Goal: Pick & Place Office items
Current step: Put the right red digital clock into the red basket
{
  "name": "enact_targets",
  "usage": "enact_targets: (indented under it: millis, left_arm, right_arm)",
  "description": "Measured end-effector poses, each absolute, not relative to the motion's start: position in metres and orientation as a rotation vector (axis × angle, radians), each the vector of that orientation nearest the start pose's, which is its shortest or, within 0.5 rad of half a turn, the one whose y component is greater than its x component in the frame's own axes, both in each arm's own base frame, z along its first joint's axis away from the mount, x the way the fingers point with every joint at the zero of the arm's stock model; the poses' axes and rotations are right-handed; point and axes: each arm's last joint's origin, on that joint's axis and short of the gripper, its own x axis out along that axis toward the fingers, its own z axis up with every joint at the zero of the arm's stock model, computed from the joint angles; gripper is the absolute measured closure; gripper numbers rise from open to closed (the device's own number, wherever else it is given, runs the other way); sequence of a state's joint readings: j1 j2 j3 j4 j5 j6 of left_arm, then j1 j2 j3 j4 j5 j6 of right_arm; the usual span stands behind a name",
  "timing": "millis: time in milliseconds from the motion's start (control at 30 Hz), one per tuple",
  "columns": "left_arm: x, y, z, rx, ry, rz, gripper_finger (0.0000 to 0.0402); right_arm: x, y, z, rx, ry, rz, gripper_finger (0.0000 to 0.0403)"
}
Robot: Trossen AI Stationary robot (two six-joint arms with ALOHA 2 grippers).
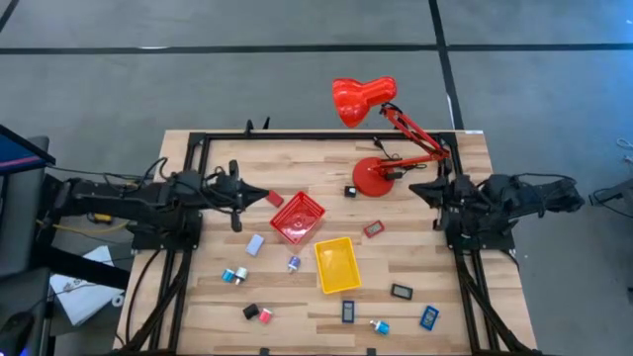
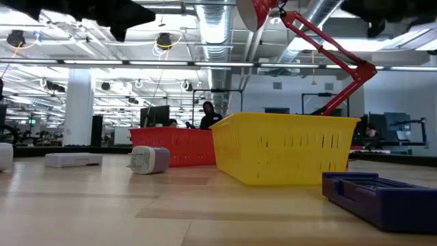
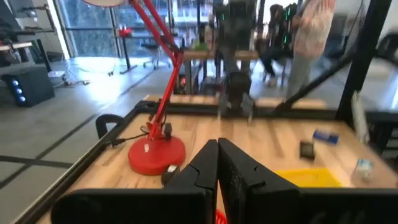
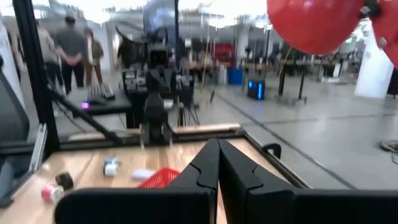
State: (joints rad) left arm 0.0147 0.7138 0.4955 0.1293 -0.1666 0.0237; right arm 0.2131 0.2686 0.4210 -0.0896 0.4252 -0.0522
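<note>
While both arms were moving at the bench's two sides, nothing had been grasped. Left gripper [image 1: 259, 195] hung just beside the red tray [image 1: 298, 218], fingers pressed together and holding nothing; a small red piece [image 1: 275, 199] lay right at its tip.

Office items lay scattered on the bench [image 1: 198, 297], mostly on the near side of the red tray: a pale flat block [image 1: 255, 244], a blue-and-white pair [image 1: 233, 276], a black and pink pair [image 1: 258, 313], a small blue-white piece [image 1: 294, 264]. Past the yellow tray [image 1: 337, 265]: a dark flat rectangle [image 1: 348, 311], a blue clip [image 1: 380, 326], a black-framed rectangle [image 1: 401, 292], a blue rectangle [image 1: 428, 317], a red-framed piece [image 1: 373, 229]. Both trays were empty.

Right gripper [image 1: 423, 188] was likewise closed and empty, close to the desk lamp [image 1: 376, 176].

Risks, as judged:
- Left arm descending on the red piece could clip the red tray's corner and shove it.
- Pieces lying in touching pairs could be picked up together or knocked apart.
- Flat rectangles give the fingers little edge; slipping is likely.
- Right arm swinging out could catch the lamp's base or arm and tip it onto the bench.
- A small black piece [image 1: 351, 191] against the lamp's base looked hard to reach cleanly.
</note>
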Motion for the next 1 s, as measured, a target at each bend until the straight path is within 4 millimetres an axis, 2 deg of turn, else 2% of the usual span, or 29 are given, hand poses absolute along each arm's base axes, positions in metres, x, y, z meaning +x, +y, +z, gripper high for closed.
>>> enact_targets:
  millis: [133, 333, 500, 667, 833, 1000]
  left_arm:
    - [0.176, 0.01, 0.29, 0.042, 0.209, 0.26, 0.04]
    - [0.165, 0.015, 0.322, 0.049, 0.269, 0.247, 0.0399]
    - [0.153, 0.015, 0.327, 0.074, 0.438, 0.209, 0.04]
    - [0.149, 0.014, 0.321, 0.12, 0.522, 0.167, 0.04]
    - [0.154, 0.014, 0.319, 0.118, 0.534, 0.165, 0.04]
    - [0.156, 0.014, 0.319, 0.104, 0.53, 0.155, 0.04]
  right_arm:
    - [0.104, 0.01, 0.306, 0.0, 0.076, -0.213, 0.0403]
    - [0.118, 0.014, 0.345, -0.015, 0.281, -0.207, 0.0403]
    - [0.116, 0.014, 0.361, -0.076, 0.5, -0.174, 0.0403]
    - [0.127, 0.018, 0.36, -0.105, 0.616, -0.137, 0.0403]
    - [0.152, 0.026, 0.346, -0.123, 0.732, -0.036, 0.0403]
    - [0.185, 0.035, 0.324, -0.29, 0.877, 0.12, 0.0403]
